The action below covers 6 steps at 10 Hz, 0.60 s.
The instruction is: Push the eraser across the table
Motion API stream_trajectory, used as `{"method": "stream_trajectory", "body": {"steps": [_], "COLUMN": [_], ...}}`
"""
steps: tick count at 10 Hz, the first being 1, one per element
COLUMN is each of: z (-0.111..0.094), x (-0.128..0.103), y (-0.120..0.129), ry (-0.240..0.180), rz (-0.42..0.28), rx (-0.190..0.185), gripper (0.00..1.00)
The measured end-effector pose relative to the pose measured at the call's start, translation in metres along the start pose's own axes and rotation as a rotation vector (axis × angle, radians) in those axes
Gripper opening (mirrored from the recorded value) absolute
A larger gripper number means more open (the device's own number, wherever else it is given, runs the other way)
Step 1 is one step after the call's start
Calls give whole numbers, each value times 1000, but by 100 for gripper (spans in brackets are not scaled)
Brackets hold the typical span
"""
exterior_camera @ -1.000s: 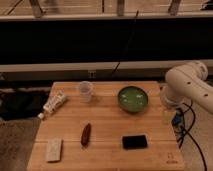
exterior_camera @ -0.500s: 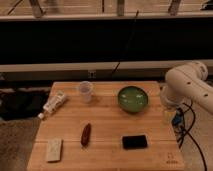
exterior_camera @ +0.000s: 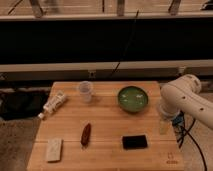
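Through the one camera I saw the table (exterior_camera: pixel 107 122), its light planks running lengthwise and a small dark logo (exterior_camera: pixel 172 161) at the near right corner. The eraser (exterior_camera: pixel 135 142) lay flat near the front edge, right of centre, apart from everything else.

The white arm (exterior_camera: pixel 182 97) reached in from the right, and the gripper (exterior_camera: pixel 164 126) hung down over the table's right edge. It sat above and to the right of the eraser, near it but not touching. Its fingers were spread, with nothing between them.

A green bowl (exterior_camera: pixel 133 98) sat behind the eraser, toward the back right, just left of the arm. A clear cup (exterior_camera: pixel 85 91) stood upright at the back, left of centre. A white tube (exterior_camera: pixel 54 104) lay tilted at the left edge. Near the front a slim red-brown object (exterior_camera: pixel 86 134) lay left of the eraser, and a pale beige block (exterior_camera: pixel 54 149) lay at the front left corner. All were well apart from each other.
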Motion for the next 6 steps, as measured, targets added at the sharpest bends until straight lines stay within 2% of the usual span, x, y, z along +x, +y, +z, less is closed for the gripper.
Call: {"method": "stream_trajectory", "body": {"steps": [1,3,6], "z": [2,19,25], "x": [-1,-4,-8], "y": [5,19,30], "ry": [-3,-7,-12], "rz": [1,-7,-13], "rx": [-1,-5,-9], "gripper": [80,80,80]}}
